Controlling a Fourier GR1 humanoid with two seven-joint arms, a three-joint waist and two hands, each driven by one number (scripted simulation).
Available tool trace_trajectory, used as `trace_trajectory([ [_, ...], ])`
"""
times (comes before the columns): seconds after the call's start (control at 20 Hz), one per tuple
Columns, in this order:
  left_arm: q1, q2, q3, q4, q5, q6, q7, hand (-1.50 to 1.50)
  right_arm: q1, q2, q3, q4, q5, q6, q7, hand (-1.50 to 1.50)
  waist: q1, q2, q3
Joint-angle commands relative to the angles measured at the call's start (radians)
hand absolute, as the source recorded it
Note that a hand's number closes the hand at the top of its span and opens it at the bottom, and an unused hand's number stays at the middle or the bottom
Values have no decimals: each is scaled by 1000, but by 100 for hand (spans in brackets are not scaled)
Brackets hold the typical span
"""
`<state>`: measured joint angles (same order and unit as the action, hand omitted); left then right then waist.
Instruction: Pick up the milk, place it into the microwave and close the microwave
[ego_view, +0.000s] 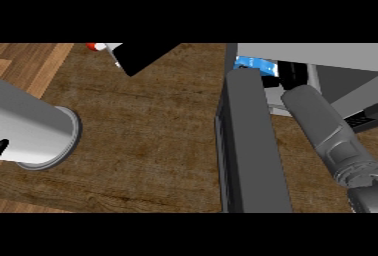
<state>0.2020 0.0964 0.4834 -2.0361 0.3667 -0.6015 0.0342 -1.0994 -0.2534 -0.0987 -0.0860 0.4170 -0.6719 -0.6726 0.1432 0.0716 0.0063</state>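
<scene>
At the bench's far right corner stands the microwave (325, 55), its grey body open toward the near side; its dark door (247, 145) is swung wide and juts out over the wooden bench (148, 130), running from the far edge almost to the near edge; just inside the opening, beside the door's far end, sits the blue milk carton (255, 64). The right forearm (325, 130) slants from the near right corner into the cavity; the right robot hand (293, 72) shows only as a black shape just beside the milk carton, and whether it is released or grasping cannot be told. By the left edge lies the left forearm (37, 130); the left robot hand (3, 145) is a black sliver there, its state unreadable. Near the far edge lies a black object (144, 55) with a white and red item (103, 47) beside it.
</scene>
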Motion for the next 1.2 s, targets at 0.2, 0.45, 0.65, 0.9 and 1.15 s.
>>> trace_trajectory([
  [0.2, -15, 28, -35, 42, 31, -69, -6, -150, 25, 62, -89, -31, -95, 153, -105, -150, -18, -14, 0],
  [0.45, -32, -20, -109, 51, -20, -83, -24, -150, 56, 30, -139, -26, -150, 333, -169, -150, -50, -21, -1],
  [0.65, -9, -59, -160, 3, -36, -75, -3, -150, 104, 54, -183, -17, -197, 414, -210, -150, -57, -31, -1],
  [0.9, -37, -39, -169, 33, -21, -80, 17, 150, 149, 69, -217, -8, -237, 527, -229, -150, -83, -45, -3],
  [1.15, -82, -88, -263, 24, -112, -46, 44, 150, 220, 65, -224, -17, -255, 703, -287, -150, -114, -55, -4],
])
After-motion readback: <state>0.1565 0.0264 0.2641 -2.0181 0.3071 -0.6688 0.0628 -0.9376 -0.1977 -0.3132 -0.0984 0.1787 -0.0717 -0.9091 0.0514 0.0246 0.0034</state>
